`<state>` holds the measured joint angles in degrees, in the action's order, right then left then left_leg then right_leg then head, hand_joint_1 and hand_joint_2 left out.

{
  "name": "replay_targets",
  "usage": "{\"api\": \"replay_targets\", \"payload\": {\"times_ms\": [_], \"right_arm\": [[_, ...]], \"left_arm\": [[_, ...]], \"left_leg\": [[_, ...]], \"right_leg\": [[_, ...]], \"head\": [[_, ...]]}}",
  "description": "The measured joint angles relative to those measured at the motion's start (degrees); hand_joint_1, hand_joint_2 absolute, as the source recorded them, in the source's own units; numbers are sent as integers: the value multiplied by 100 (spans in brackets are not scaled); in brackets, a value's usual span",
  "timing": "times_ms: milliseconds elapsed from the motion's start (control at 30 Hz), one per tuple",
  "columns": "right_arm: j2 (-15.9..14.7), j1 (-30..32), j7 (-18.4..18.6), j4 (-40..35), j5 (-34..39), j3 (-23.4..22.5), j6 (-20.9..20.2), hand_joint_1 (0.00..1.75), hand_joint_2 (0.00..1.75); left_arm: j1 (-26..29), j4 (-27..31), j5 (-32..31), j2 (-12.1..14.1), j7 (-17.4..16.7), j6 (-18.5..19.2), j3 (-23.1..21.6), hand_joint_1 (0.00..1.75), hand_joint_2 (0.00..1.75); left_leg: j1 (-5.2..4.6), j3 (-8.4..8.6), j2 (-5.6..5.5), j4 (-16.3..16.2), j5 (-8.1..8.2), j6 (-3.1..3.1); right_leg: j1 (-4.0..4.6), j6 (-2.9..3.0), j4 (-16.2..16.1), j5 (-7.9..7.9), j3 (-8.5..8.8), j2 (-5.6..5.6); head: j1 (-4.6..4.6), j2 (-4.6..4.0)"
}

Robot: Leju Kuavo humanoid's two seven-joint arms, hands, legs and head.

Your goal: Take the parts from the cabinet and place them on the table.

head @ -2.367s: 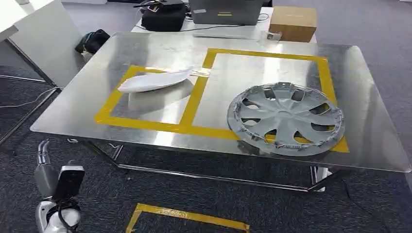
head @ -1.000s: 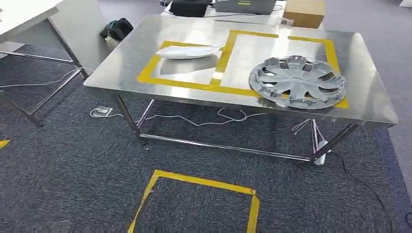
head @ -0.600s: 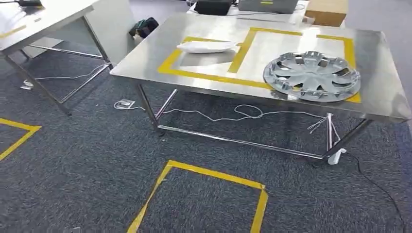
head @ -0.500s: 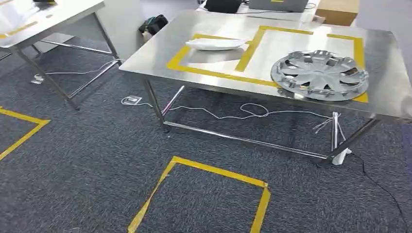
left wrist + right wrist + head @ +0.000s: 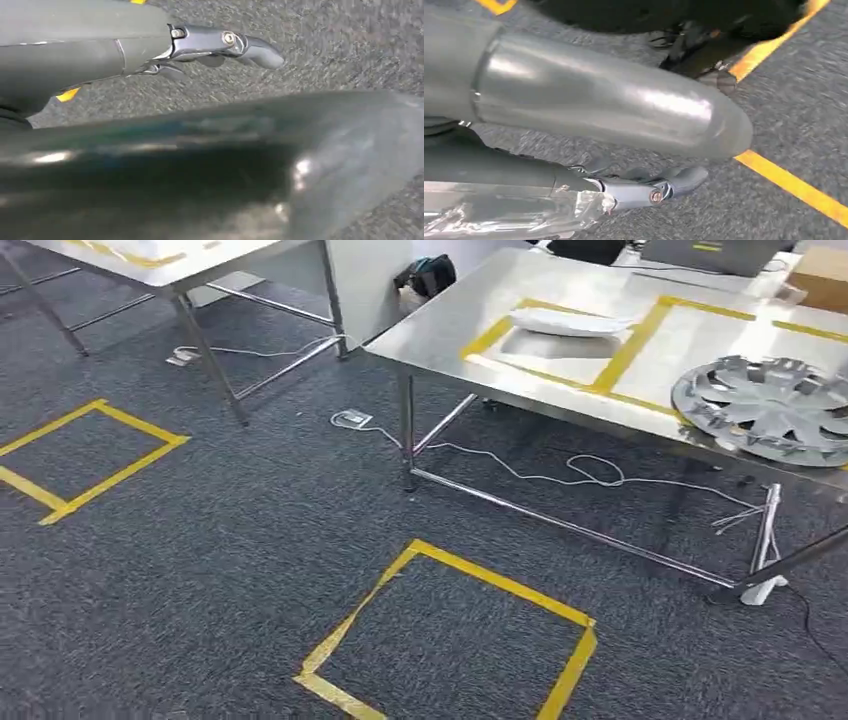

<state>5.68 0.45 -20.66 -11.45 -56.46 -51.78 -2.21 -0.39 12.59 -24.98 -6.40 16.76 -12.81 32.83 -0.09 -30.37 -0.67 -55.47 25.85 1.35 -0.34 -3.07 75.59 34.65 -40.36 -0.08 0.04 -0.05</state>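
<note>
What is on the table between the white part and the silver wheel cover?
In the head view, only a yellow tape line on the bare metal table lies between the white part and the wheel cover.

Worktop (image 5: pixel 450 325): bare silver steel, yellow tape rectangles. Hubcap (image 5: pixel 770 407): silver-grey, spoked. White part (image 5: pixel 568 322). Floor (image 5: pixel 230 540): dark grey carpet, yellow tape squares.

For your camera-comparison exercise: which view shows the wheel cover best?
The head view: the grey wheel cover lies on the steel table, its far right edge cut off by the frame. The left and right wrist views look down at carpet and offer nothing of it.
</note>
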Motion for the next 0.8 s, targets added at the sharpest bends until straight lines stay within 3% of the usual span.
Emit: {"api": "replay_targets", "payload": {"times_ms": [33, 67, 133, 167, 200, 267, 333, 367, 400, 433, 500, 533, 567, 600, 633, 667, 700, 733, 800], "right_arm": [[0, 0, 11, 0, -13, 0, -2, 0, 0], [0, -5, 15, 0, -31, 0, -9, 0, 0], [0, -11, 22, 0, -66, 7, -22, 0, 0], [0, -19, 22, 0, -77, 11, -28, 0, 0], [0, -33, 24, 0, -81, 11, -37, 0, 0], [2, -26, 22, 2, -98, 13, -39, 0, 0], [2, -19, -9, 2, -101, 15, -37, 0, 0], [7, -33, -37, 2, -101, 15, -39, 0, 0], [4, -40, -52, 2, -98, 13, -39, 0, 0], [4, -41, -70, 2, -72, 13, -44, 0, 0], [2, -13, -137, 2, 123, -21, -120, 0, 0], [2, -4, -214, 0, 234, -70, -177, 0, 0], [0, -6, -315, -7, 353, -139, -244, 0, 0], [0, -7, -398, -11, 396, -186, -276, 0, 0], [0, -12, -437, -13, 417, -208, -302, 0, 0], [0, -22, -459, -13, 426, -227, -310, 0, 0], [0, -20, -467, -17, 439, -251, -310, 0, 0], [0, -17, -476, -17, 444, -280, -313, 0, 0], [-2, -26, -483, -20, 452, -319, -315, 0, 0]], "left_arm": [[9, -9, -88, -2, -31, 20, -44, 0, 0], [18, -18, -230, -4, -110, 17, -109, 0, 0], [34, -33, -457, -11, -285, -20, -243, 0, 0], [35, -37, -498, -22, -363, -37, -319, 0, 0], [20, -37, -507, -28, -411, -59, -345, 0, 0], [10, -41, -548, -33, -557, -125, -382, 0, 0], [33, -50, -638, -33, -673, -190, -455, 0, 0], [37, -52, -699, -31, -693, -208, -492, 0, 0], [43, -52, -736, -39, -695, -238, -535, 0, 0], [29, -52, -719, -50, -675, -287, -557, 0, 0], [-1, -52, -506, -81, -493, -376, -544, 0, 0], [1, -52, -395, -98, -349, -407, -503, 0, 0], [10, -52, -278, -114, -154, -424, -454, 0, 0], [18, -52, -225, -131, -36, -435, -417, 0, 0], [19, -52, -216, -138, 24, -439, -395, 0, 0], [8, -52, -186, -142, 46, -442, -378, 0, 0], [-12, -52, -183, -159, 57, -442, -358, 0, 0], [-41, -52, -183, -177, 65, -444, -334, 0, 0], [-29, -52, -179, -186, 81, -446, -306, 0, 0]], "left_leg": [[-11, -33, -79, -1, -33, -3], [-12, -59, -153, -3, -59, -9], [-11, -81, -306, -7, -97, -38], [-8, -91, -375, -10, -113, -59], [-41, -139, -425, -48, -134, -92], [1, -218, -529, -55, -186, -144], [26, -271, -679, -52, -244, -228], [28, -294, -587, -94, -189, -239], [-18, -395, -299, -301, 2, -270], [-12, -599, -129, -732, 266, -303], [7, -1029, -8, -1691, 686, -334], [14, -1123, 1, -1932, 737, -342], [23, -1066, 3, -1878, 642, -346], [32, -877, 14, -1563, 436, -347], [32, -577, 75, -1046, 192, -340], [29, -248, 262, -498, -5, -333], [12, -46, 509, -179, -26, -336], [-8, -47, 445, -37, -6, -262], [-31, -111, 359, -83, -15, -176]], "right_leg": [[14, 26, 40, -29, 0, 3], [27, 51, -198, -186, 161, 10], [25, 97, -1210, -638, 738, 115], [2, 105, -1709, -745, 1007, 379], [-45, 89, -1880, -676, 1061, 632], [-18, 82, -1847, -695, 1072, 525], [-4, 139, -1838, -733, 1047, 386], [-45, 185, -1872, -766, 1053, 291], [-36, 210, -1879, -781, 1047, 231], [-27, 226, -1879, -790, 1028, 145], [-9, 229, -1878, -793, 999, -56], [-9, 229, -1878, -795, 987, -147], [-10, 223, -1878, -801, 981, -225], [-13, 217, -1878, -805, 980, -299], [-17, 207, -1878, -808, 986, -364], [-18, 189, -1877, -809, 997, -420], [13, 155, -1871, -803, 988, -464], [46, 119, -1808, -785, 957, -515], [40, 70, -1843, -808, 971, -625]], "head": [[0, -2], [-2, 0], [0, 0], [2, 0], [-6, 0], [-4, -2], [-11, 0], [-4, -2], [-53, -2], [-76, 0], [-70, 0], [-70, -2], [-72, 0], [-72, 0], [-72, 0], [-74, 0], [-79, 0], [-87, -2], [-63, -2]]}}
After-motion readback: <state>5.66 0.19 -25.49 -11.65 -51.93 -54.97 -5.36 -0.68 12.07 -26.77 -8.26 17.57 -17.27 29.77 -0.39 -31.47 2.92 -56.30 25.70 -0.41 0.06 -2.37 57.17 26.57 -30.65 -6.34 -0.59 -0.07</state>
